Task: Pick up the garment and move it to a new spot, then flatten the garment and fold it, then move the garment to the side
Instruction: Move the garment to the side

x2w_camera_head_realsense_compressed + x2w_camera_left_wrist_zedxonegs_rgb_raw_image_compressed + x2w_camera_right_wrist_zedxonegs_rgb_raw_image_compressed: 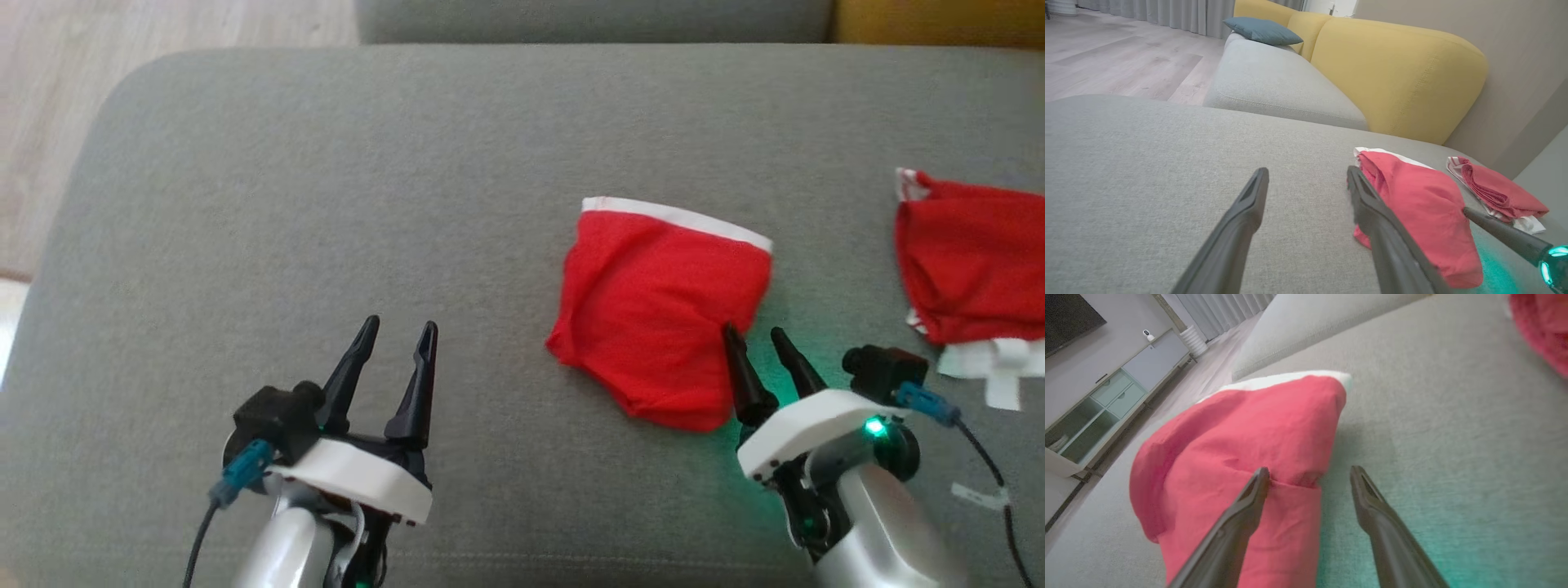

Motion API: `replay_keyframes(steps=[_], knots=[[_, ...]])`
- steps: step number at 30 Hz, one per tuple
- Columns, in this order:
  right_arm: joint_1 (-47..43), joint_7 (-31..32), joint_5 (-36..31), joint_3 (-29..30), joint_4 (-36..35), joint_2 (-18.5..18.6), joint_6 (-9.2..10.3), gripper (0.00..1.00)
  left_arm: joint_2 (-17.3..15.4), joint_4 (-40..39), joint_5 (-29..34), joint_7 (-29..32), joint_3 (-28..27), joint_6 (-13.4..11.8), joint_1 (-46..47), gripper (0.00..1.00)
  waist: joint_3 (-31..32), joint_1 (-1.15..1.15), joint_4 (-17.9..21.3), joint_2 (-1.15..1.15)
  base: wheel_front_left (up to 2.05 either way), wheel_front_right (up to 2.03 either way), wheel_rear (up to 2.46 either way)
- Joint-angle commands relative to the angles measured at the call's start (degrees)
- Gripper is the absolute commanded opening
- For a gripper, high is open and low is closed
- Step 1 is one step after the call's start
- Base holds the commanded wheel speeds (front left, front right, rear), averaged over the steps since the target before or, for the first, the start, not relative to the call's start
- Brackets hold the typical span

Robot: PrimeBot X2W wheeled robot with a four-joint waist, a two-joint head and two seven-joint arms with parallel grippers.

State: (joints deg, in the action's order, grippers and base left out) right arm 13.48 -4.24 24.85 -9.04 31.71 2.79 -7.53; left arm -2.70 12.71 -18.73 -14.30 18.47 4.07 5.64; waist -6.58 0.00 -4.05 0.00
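Right gripper: jaws apart, clamped on nothing. One fingertip lies over the folded red garment, by the middle of its right edge. The other stands over the bare grey seat cushion just beside that edge, so the garment's right edge falls in the gap between the jaws.

Left gripper: jaws apart with nothing between them, over the cushion, well apart from the garment on its left side.

The garment lies flat on the cushion, with a white band along its far edge.

A white tag near the right arm's cable is too small to read.

A second red-and-white garment lies folded to the right of the first one, apart from it. Beyond the garment stand a yellow sofa back and a blue pillow.
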Motion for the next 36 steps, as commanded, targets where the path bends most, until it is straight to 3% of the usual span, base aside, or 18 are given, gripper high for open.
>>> replay_keyframes(steps=[1, 6, 12, 13, 14, 20, 24, 30, 35, 36], knots=[[2.8, 0.4, 2.1, -1.6, 0.0, 0.1, 0.04, 1.00, -0.2, -1.7, 0.6, -0.7, -1.3, 0.3, 2.8, 1.00, -1.5, 0.00, -1.8, 0.00, 0.00, 0.00, 0.00], [7.1, 1.8, 6.8, -3.3, 6.5, 0.1, 0.04, 1.00, -0.2, -1.8, 0.8, -0.7, -1.2, 0.4, 3.4, 1.00, -2.9, 0.00, -3.6, 0.00, 0.00, 0.00, 0.00], [11.1, 2.0, 7.6, -6.1, 13.2, 0.1, 0.04, 1.00, -0.2, -2.0, 1.0, -0.7, -2.3, 0.6, 4.3, 1.00, -4.3, 0.00, -4.1, 0.00, 0.00, 0.00, 0.00], [11.6, 1.9, 7.6, -6.7, 13.9, 0.1, 0.04, 0.45, -0.2, -2.0, 1.1, -0.7, -2.5, 0.6, 4.4, 1.00, -4.4, 0.00, -4.0, 0.00, 0.00, 0.00, 0.00], [12.2, 1.4, 7.0, -7.5, 14.6, 0.1, 0.04, 0.00, -0.2, -2.1, 1.2, -0.7, -2.7, 0.6, 4.5, 1.00, -4.5, 0.00, -3.9, 0.00, 0.00, 0.00, 0.00], [16.0, -3.5, -4.0, -9.6, 18.9, 1.1, 0.04, 0.00, -0.2, -2.1, 2.0, -0.7, -4.4, 0.7, 4.6, 1.00, -3.5, 0.00, -1.2, 0.00, 0.00, 0.00, 0.00], [17.7, -3.2, -9.4, -11.7, 18.7, 4.6, 0.04, 0.00, -0.2, -2.2, 1.6, -0.7, -4.9, 0.8, 4.0, 1.00, -1.9, 0.00, 1.0, 0.00, 0.00, 0.00, 0.00], [20.3, 2.1, -11.2, -18.8, 13.5, 14.2, 0.04, 0.00, -0.2, -2.6, 0.7, -0.7, -4.7, 0.5, 3.5, 1.00, -0.5, 0.00, 4.3, 0.00, 0.00, 0.00, 0.00], [23.2, 8.6, -6.4, -27.2, 6.0, 26.2, 0.04, 0.00, -0.2, -3.2, 0.2, -0.7, -4.3, 0.1, 3.9, 1.00, -1.4, 0.00, 6.0, 0.00, 0.00, 0.00, 0.00], [23.2, 8.6, -6.4, -27.2, 6.0, 26.2, 0.04, 0.00, -0.2, -3.2, 0.2, -0.7, -4.3, 0.1, 3.9, 1.00, -1.4, 0.00, 6.0, 0.00, 0.00, 0.00, 0.00]])
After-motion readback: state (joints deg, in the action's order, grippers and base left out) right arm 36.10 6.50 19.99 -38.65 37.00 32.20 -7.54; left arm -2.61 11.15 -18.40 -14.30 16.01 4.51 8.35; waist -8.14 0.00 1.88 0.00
